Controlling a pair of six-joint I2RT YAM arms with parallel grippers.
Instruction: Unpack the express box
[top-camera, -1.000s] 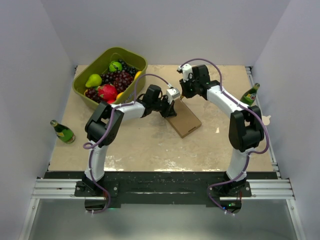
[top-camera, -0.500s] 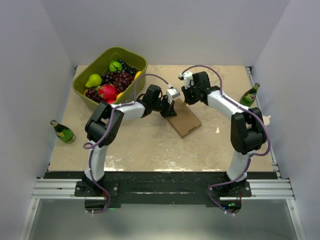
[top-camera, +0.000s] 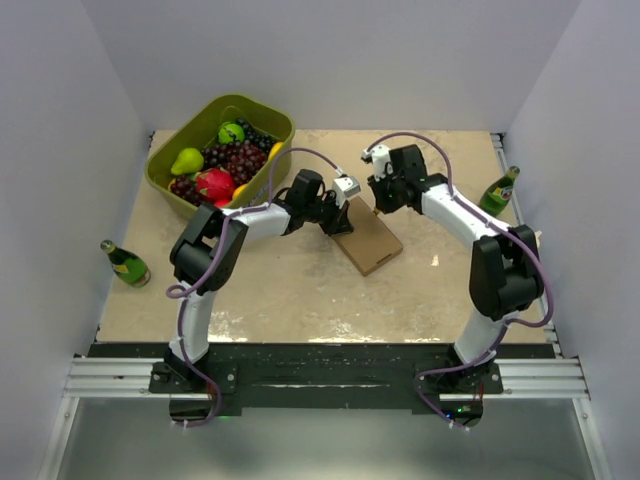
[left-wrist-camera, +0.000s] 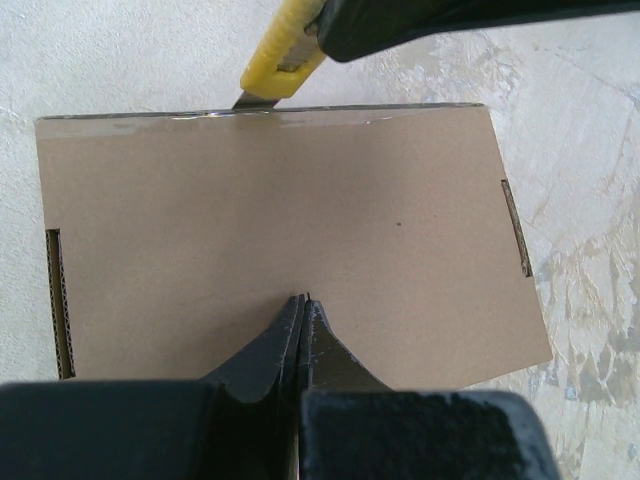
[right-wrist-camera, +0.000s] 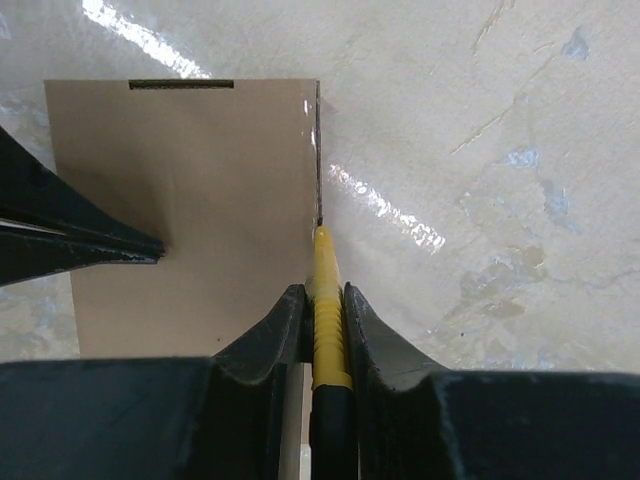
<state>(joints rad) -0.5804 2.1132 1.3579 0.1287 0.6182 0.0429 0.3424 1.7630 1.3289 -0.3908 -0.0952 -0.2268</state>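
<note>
Top external view: the right gripper, clamped on a yellow knife, has swung onto the express box's taped edge. The left gripper, fingers together, pins the box top to the table. Cutting looks under way.

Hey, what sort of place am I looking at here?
Probably a robotics lab test cell: the left arm and right arm are bolted to a metal rail, plain white walls box in the table, and staged props include a fruit tub and the express box.
</note>
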